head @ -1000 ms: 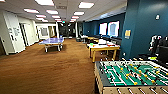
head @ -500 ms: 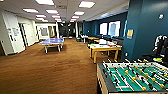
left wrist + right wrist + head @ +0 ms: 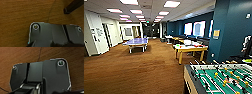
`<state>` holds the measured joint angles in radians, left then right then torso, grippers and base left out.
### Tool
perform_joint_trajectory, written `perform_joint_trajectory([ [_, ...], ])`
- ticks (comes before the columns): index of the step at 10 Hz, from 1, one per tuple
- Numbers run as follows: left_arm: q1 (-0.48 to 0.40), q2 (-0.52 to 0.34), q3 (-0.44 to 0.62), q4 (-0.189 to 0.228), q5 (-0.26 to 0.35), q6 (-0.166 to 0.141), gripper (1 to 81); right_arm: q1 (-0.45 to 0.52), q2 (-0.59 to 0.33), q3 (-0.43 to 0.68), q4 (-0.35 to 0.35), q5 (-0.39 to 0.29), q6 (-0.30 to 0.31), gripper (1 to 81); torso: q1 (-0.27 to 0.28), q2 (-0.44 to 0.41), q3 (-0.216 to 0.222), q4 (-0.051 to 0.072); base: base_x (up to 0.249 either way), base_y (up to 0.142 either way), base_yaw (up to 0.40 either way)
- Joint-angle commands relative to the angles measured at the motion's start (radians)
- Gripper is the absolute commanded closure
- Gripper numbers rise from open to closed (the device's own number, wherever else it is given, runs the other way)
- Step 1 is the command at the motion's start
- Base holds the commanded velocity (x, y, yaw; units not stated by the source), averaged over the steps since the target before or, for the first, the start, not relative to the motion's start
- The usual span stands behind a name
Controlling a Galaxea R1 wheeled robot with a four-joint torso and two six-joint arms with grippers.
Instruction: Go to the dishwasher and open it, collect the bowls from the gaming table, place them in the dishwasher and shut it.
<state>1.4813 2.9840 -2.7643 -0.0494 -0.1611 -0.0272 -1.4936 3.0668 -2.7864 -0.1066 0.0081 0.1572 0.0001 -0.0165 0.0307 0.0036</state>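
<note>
From the head view the robot faced a long office hall with brown carpet (image 3: 134, 72) and rows of ceiling lights. At about two o'clock, well ahead, stood the gaming table (image 3: 190, 49) — a long narrow piece with a pale tabletop, yellow edging and yellow legs, carrying several small items too blurred to name; whether a bowl lay among them could not be told. Nearest the camera, at four o'clock, was the foosball table (image 3: 219, 78) with its green field and rods. At eleven o'clock, farther off, a blue ping-pong table (image 3: 137, 42) stood on the carpet, well apart from the other two. A dark teal wall (image 3: 234, 32) rose at the three o'clock side, with bright windows (image 3: 194, 28) beyond it down the hall. In the left wrist view the robot's dark plate hung over the carpet, with a dark furniture leg (image 3: 73, 6) near one corner; how far open the left pincer stood could not be told. In the right wrist view the same kind of plate covered the carpet — the right pincer's opening could not be told either.
</note>
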Motion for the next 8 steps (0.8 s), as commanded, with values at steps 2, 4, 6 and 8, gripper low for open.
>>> perform_joint_trajectory([
  [2, -0.063, -0.009, -0.006, 0.0, 0.035, -0.002, 1.0, 0.068, 0.003, 0.004, -0.002, -0.043, 0.001, 1.0, 0.0, 0.0, 0.0, 0.0, 0.13, 0.121, 0.0],
  [4, -0.063, -0.009, -0.006, 0.0, 0.035, -0.002, 1.0, 0.068, 0.002, 0.004, -0.002, -0.043, 0.001, 1.0, 0.0, 0.0, 0.0, 0.0, 0.133, 0.108, 0.0],
  [6, -0.063, -0.009, -0.006, 0.0, 0.035, -0.002, 1.0, 0.068, 0.002, 0.004, -0.002, -0.043, 0.001, 1.0, 0.002, 0.001, -0.001, 0.0, 0.134, 0.105, 0.0],
  [8, -0.063, -0.009, -0.006, 0.0, 0.035, -0.002, 1.0, 0.066, 0.002, 0.004, -0.002, -0.043, 0.001, 1.0, 0.0, 0.0, 0.0, 0.0, 0.137, 0.102, 0.0],
])
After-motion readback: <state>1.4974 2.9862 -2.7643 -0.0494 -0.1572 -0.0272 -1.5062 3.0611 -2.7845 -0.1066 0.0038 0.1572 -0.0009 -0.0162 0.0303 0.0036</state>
